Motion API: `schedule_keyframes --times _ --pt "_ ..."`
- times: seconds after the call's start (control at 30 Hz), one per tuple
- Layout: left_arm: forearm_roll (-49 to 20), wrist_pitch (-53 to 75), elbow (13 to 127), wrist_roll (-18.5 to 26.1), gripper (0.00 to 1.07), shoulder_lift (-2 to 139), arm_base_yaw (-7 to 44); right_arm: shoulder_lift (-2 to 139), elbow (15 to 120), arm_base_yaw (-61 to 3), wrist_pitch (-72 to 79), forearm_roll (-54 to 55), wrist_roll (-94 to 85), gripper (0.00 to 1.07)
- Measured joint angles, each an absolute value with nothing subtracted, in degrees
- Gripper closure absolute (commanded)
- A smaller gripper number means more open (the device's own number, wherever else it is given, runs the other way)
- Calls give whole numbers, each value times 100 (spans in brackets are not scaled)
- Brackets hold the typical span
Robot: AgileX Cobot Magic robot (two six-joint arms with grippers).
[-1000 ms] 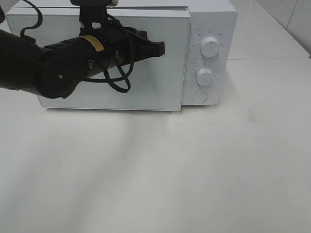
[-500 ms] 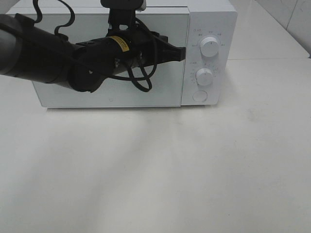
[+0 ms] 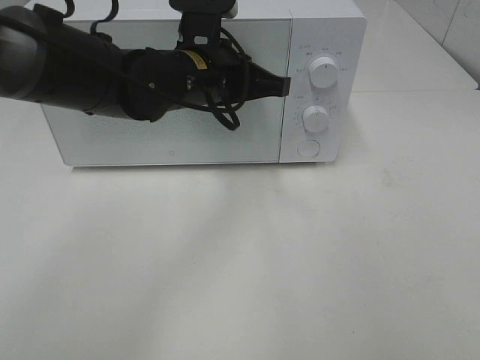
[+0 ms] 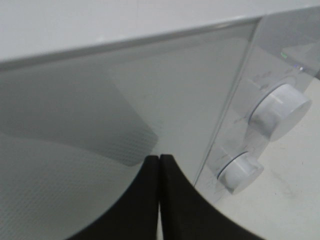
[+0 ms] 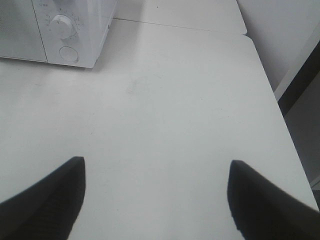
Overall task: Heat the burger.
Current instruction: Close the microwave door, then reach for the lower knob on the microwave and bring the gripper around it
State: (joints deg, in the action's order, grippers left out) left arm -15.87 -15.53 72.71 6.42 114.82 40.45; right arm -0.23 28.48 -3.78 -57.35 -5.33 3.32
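Observation:
The burger is out of view in every frame. A white microwave (image 3: 322, 30) stands at the back of the table with its glass door (image 3: 165, 120) shut flat against the body. My left gripper (image 3: 283, 85) is shut and empty, its tip at the door's right edge beside the control panel. In the left wrist view the closed fingertips (image 4: 159, 165) sit close to the door, left of the upper knob (image 4: 280, 111) and lower knob (image 4: 240, 171). My right gripper (image 5: 155, 197) is open and empty over the bare table, outside the exterior high view.
The panel carries an upper knob (image 3: 324, 71), a lower knob (image 3: 316, 118) and a round button (image 3: 308, 148). The microwave corner (image 5: 65, 35) shows in the right wrist view. The white table (image 3: 247, 255) ends at an edge on the right (image 5: 280, 105).
My left arm has swung right across the microwave front, and the door has gone from slightly ajar to shut. The gripper tip now reaches the door's right edge.

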Motion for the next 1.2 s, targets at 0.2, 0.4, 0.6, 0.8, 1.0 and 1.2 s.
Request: schedule_keyframes --times 0.2,0.4,0.6,0.8,1.0,1.2 --pt "-1753 -292 7311 642 71 11064 3879 -23 2848 -378 -5735 -533 332 31" --pt "-1587 1427 7322 636 6 10485 3873 -23 2848 -378 -5735 -533 332 31" --pt "-1576 2762 7322 636 6 10159 3873 -23 2848 -378 -5735 -533 332 31" --pt "-1547 4360 7322 636 6 9689 3873 -23 2848 -378 -5735 -533 332 31" --pt "-1553 5311 7340 613 6 9500 3822 -23 2848 -378 -5735 -533 332 31" --pt "-1547 6039 7340 613 6 9454 3392 -23 2848 -378 -5735 -533 332 31"
